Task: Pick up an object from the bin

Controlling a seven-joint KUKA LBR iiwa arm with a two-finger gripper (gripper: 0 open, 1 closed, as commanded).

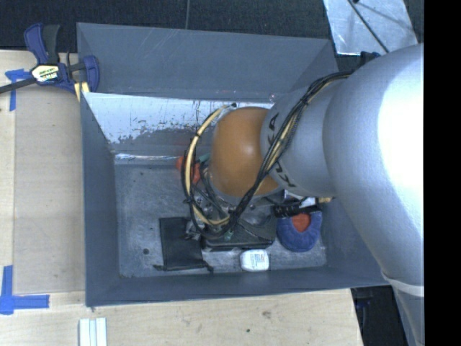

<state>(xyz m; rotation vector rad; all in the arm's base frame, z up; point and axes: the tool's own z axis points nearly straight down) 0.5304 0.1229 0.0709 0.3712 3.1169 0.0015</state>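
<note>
A pale wooden worktop (43, 193) carries the grey metal bin (101, 215), with dark floor beyond its far edge. The silvery arm (360, 157) comes in from the right, far the biggest thing here, and slants down and leftwards into the middle of the bin. An orange cover (238, 150) rounds off its wrist, and black and yellow cables (193, 157) loop over and about it.

Below the cover the hand (207, 231) sits low over the bin floor, pointing downwards toward the near side. It is buried under its own fittings and wiring, so I cannot tell whether it is released or clenched, nor whether it grasps anything.

Just to its left, in the near-left part of the floor, lies a black flat piece (178, 245). The hand stands at that piece's right edge, though I cannot tell if the two touch. To the right of the hand, against the near-right corner, rests a blue lump (297, 238) with a patch of orange-red on top. A small white piece (254, 260) lies against the near wall, between the black piece and the blue lump. A small red bit (181, 163) shows by the far wall, just left of the cover.
</note>
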